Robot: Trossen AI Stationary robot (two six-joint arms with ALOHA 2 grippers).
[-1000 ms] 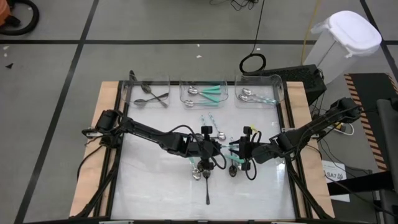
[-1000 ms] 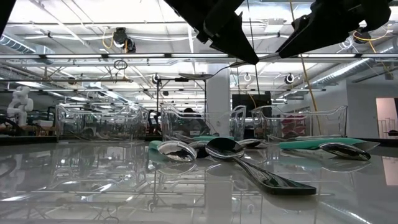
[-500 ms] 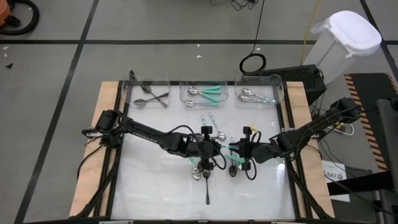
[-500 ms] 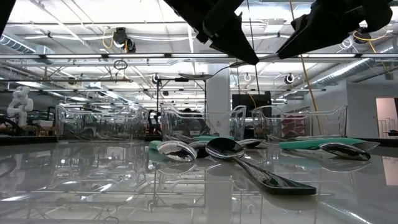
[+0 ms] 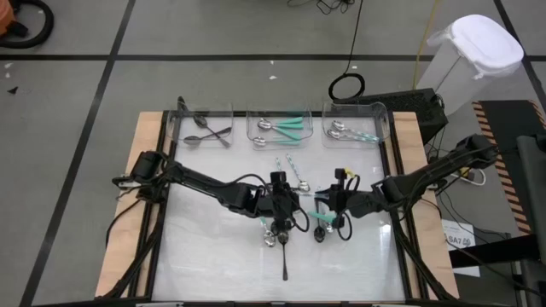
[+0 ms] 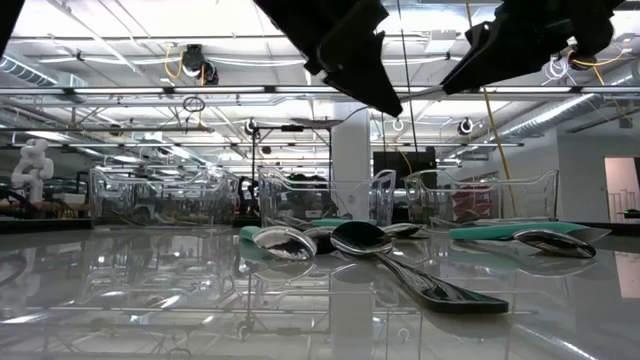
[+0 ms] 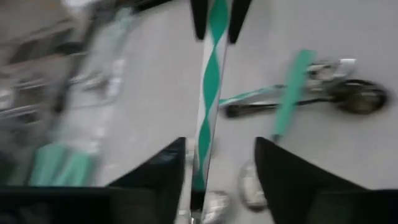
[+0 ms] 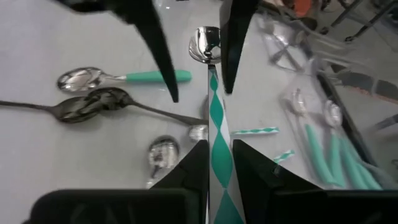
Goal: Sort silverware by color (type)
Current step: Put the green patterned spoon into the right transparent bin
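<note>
Teal-and-white striped spoon (image 8: 214, 106) passes above the tabletop (image 5: 341, 264): right hand (image 8: 217, 162) clamps its handle for sorting, left hand (image 7: 217, 162) spread wide.

Three bins are sitting in a row along the worktop's (image 5: 205, 264) far edge: the left bin (image 5: 205, 128), middle bin (image 5: 280, 126) and right bin (image 5: 356, 126), each holding spoons. Loose spoons (image 5: 275, 239) are lying mid-worktop. The left claw (image 5: 278, 189) and right claw (image 5: 331, 203) are facing each other there, a spoon (image 8: 211, 112) spanning between them.
</note>
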